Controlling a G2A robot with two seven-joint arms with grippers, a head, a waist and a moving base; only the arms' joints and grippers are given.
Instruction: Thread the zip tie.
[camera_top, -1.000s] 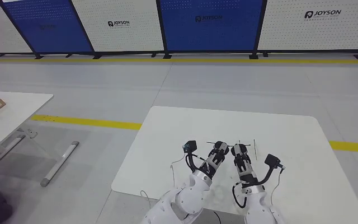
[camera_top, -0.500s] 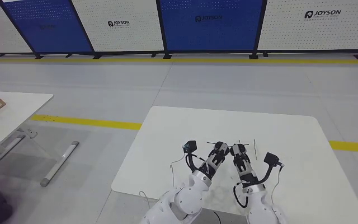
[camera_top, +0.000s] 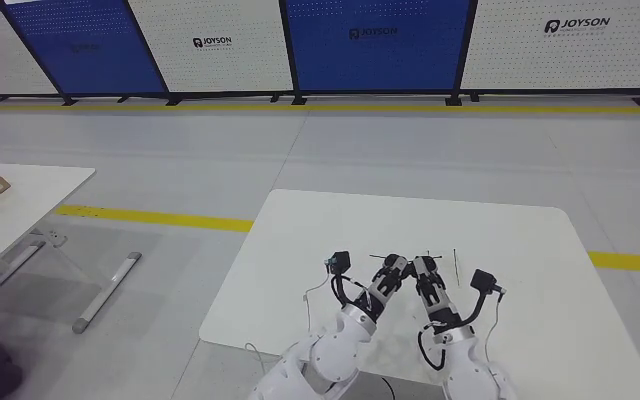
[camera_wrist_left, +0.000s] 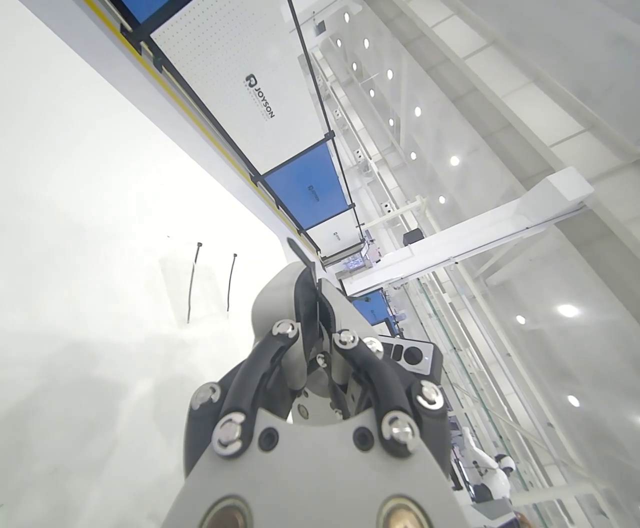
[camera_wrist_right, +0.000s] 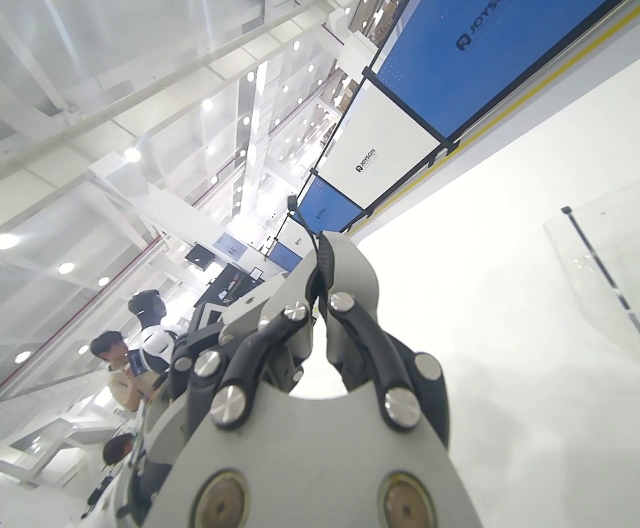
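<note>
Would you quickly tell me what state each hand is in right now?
Left hand: closed, pinching a black zip tie, its tip poking out.
Right hand: closed on a black zip tie, its head poking out.

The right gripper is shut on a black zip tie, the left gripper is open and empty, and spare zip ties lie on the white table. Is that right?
Not quite. The left wrist view shows the left gripper shut on a black zip tie too, not open and empty. The right gripper is shut on one, and spare zip ties lie on the white table.
</note>
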